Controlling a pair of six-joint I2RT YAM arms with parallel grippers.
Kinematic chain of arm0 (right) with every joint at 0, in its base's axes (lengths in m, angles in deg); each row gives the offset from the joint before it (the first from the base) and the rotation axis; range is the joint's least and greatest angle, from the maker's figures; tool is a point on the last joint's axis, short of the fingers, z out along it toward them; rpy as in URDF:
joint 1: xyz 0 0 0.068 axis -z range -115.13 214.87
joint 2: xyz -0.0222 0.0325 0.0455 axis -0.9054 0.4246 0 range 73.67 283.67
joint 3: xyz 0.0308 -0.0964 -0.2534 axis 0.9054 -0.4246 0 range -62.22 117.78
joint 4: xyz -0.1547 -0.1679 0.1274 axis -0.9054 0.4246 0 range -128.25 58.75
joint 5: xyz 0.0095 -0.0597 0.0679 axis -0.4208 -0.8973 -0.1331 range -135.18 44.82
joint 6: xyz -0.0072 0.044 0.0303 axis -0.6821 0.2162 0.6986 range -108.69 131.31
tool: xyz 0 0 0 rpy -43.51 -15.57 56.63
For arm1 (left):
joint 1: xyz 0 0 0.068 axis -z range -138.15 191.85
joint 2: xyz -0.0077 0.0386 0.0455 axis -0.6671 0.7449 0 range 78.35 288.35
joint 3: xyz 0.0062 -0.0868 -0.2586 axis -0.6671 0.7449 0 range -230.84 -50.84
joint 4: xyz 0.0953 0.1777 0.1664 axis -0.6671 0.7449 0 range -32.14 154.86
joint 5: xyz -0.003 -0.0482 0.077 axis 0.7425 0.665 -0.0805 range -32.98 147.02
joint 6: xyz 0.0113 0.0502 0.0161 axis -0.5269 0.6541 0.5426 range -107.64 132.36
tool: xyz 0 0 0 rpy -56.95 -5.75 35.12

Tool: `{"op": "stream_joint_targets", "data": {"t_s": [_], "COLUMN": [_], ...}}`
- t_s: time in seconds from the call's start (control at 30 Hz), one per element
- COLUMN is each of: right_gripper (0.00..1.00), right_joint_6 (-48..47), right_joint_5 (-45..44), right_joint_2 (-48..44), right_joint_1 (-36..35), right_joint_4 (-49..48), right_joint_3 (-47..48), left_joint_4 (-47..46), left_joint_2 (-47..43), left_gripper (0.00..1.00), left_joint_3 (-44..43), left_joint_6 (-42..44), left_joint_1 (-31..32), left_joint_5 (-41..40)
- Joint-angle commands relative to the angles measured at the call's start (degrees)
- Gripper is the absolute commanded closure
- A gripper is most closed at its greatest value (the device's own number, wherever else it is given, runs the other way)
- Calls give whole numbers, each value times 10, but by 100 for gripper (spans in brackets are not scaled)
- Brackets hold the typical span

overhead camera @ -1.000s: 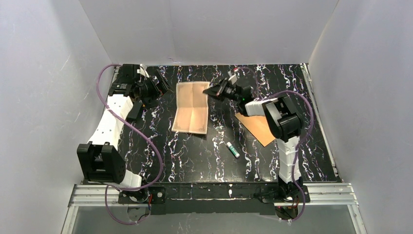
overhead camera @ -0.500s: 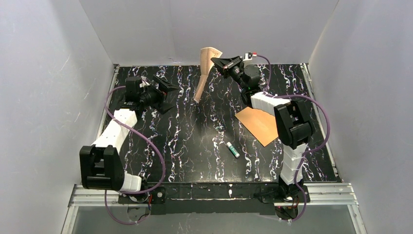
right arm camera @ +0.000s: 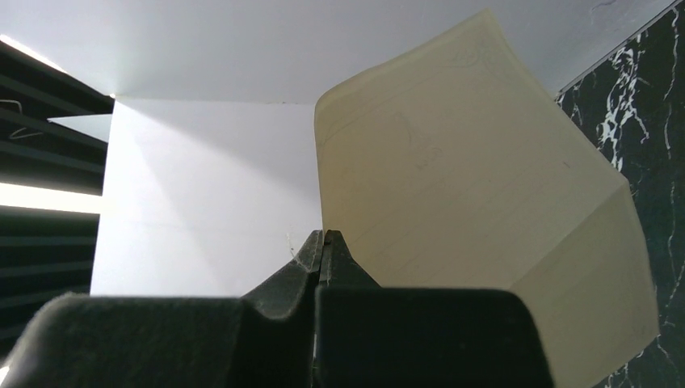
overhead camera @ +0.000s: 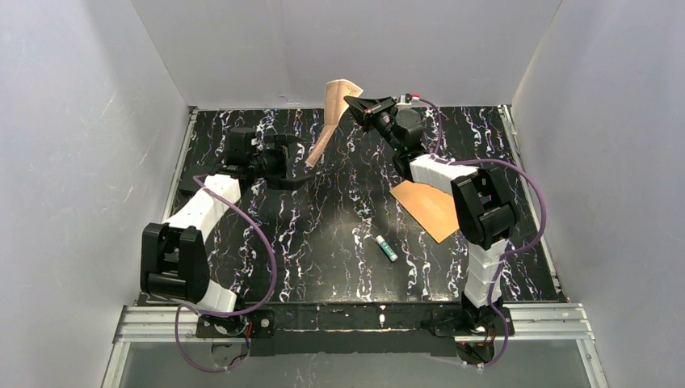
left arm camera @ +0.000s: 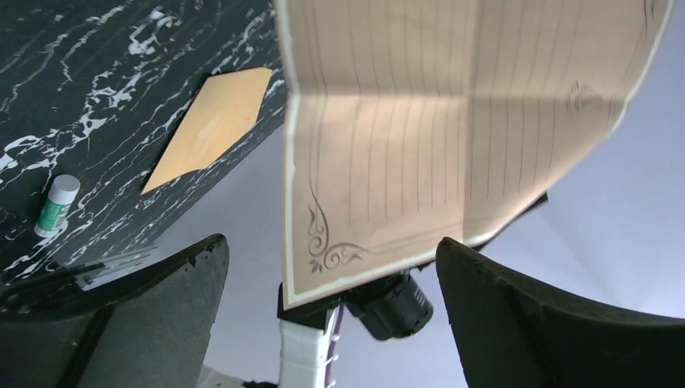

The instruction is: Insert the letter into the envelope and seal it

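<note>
Two grippers meet at the far side of the black marbled table (overhead camera: 323, 242). The right gripper (overhead camera: 355, 103) is clamped tight on the upper edge of the cream-tan, ornate-bordered paper letter (overhead camera: 329, 121), which hangs down creased and curved. The left gripper (overhead camera: 303, 166), jaws spread wide, sits just beside the sheet's lower end without gripping it. The flat orange-brown kraft envelope (overhead camera: 428, 208) lies beside the right arm, with a small white-and-green glue stick (overhead camera: 385, 247) near it.

The right gripper (overhead camera: 352, 102) pinches the cream-tan creased paper letter (overhead camera: 329, 121) aloft; the left gripper (overhead camera: 300, 162), jaws spread, hangs just beside its lower edge. The orange-brown kraft envelope (overhead camera: 428, 208) lies flat.
</note>
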Motion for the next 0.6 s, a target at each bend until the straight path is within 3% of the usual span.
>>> {"op": "stream_joint_targets", "data": {"t_s": [0.0,0.2,0.37,0.57], "right_gripper": [99,99,99,99], "right_joint_6": [44,69,97,117], "right_joint_5": [-14,-14,-32,-60], "right_joint_2": [-25,-42,-42,-54], "right_joint_1": [-8,-11,-14,-21], "right_joint_4": [-38,-15,-10,21], "right_joint_3": [22,25,27,18], "left_joint_4": [8,-160,-196,-266], "left_joint_2": [-18,-14,12,30], "left_gripper": [2,2,2,10], "left_joint_3": [30,89,60,67], "left_joint_6": [-71,-190,-226,-289], "left_joint_1": [1,12,24,37], "left_joint_5": [-46,-134,-143,-160]}}
